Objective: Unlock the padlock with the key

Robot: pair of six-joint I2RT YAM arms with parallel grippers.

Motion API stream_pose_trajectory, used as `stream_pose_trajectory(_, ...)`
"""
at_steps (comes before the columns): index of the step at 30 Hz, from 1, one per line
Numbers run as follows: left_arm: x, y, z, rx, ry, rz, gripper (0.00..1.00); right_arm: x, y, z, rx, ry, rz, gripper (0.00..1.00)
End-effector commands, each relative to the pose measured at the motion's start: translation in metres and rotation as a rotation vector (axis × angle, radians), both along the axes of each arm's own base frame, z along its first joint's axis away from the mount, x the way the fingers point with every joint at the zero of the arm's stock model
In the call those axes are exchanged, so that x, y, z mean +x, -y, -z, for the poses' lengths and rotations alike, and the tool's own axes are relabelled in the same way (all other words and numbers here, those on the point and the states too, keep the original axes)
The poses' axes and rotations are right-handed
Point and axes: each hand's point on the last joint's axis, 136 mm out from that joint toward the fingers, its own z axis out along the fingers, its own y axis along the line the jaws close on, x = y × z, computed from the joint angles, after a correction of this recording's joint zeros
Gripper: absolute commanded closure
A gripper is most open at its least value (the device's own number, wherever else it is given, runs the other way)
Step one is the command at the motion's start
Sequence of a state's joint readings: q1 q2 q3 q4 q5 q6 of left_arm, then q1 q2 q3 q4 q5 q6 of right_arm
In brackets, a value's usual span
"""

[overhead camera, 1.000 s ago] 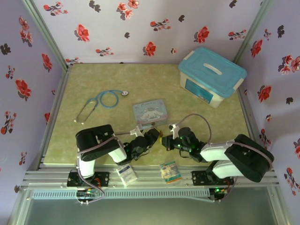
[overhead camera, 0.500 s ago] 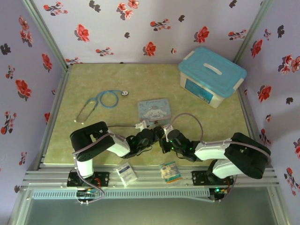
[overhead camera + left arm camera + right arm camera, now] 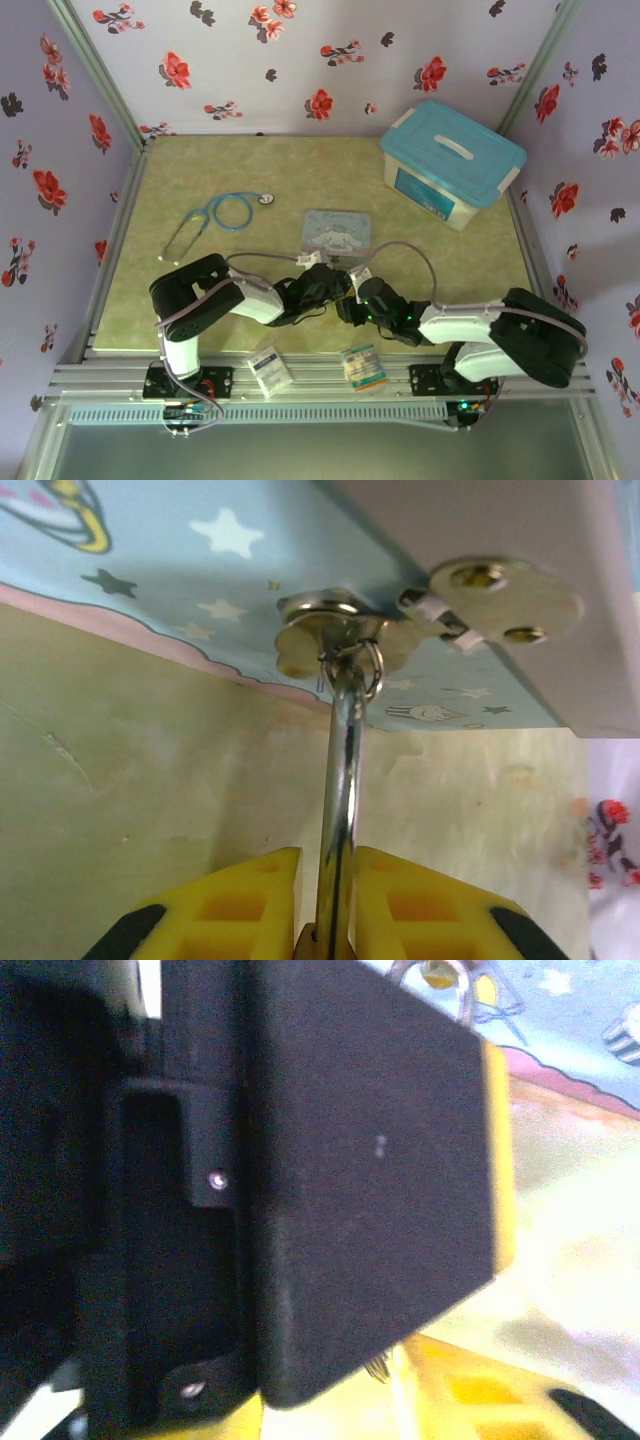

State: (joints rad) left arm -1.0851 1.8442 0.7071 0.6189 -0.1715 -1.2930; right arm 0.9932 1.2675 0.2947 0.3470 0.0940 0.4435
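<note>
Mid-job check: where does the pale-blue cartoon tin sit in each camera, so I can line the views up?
Top external: the cartoon tin lies mid-way across the olive table, right of the stethoscope.
Left wrist: the tin spans the top, starry face toward the camera.
Right wrist: the tin is in the upper right corner.
Shared landmark: the olive table bordering the tin.
</note>
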Motion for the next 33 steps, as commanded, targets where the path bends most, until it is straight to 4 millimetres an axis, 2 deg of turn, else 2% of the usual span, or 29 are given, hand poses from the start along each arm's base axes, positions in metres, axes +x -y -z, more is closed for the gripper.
stream_pose_trajectory(1, -0.007, -0.019, 0.015, 0.186, -0.03, 0.067, 0.86, 0.003, 0.018, -0.01, -0.028, -0.015, 0.088, 0.48)
stream_pose_trajectory(4, -0.006, -0.027, 0.016, 0.326, -0.036, 0.117, 0.87, 0.005, 0.039, -0.014, -0.044, -0.05, 0.167, 0.44)
stream_pose_trajectory(10, -0.007, -0.041, 0.021, 0.567, -0.056, 0.197, 0.87, 0.02, 0.075, -0.038, -0.037, -0.01, 0.331, 0.41)
stream_pose_trajectory(12, -0.006, -0.05, 0.02, 0.657, -0.046, 0.192, 0.87, 0.024, 0.088, -0.041, -0.034, -0.005, 0.385, 0.4)
stream_pose_trajectory(15, -0.006, -0.052, 0.015, 0.726, -0.037, 0.206, 0.85, 0.028, 0.101, -0.041, -0.02, -0.012, 0.444, 0.4)
stream_pose_trajectory(20, -0.008, -0.055, 0.007, 0.867, -0.017, 0.238, 0.85, 0.033, 0.108, -0.039, -0.016, -0.007, 0.477, 0.4)
stream_pose_trajectory(23, -0.009, -0.066, 0.005, 0.976, -0.022, 0.241, 0.8, 0.041, 0.111, -0.046, -0.015, 0.016, 0.513, 0.4)
stream_pose_trajectory(26, -0.012, -0.066, 0.009, 1.022, -0.028, 0.256, 0.78, 0.056, 0.118, -0.055, -0.033, 0.035, 0.574, 0.4)
stream_pose_trajectory(33, -0.015, -0.063, 0.02, 1.156, -0.038, 0.272, 0.74, 0.072, 0.098, -0.06, 0.012, 0.005, 0.548, 0.4)
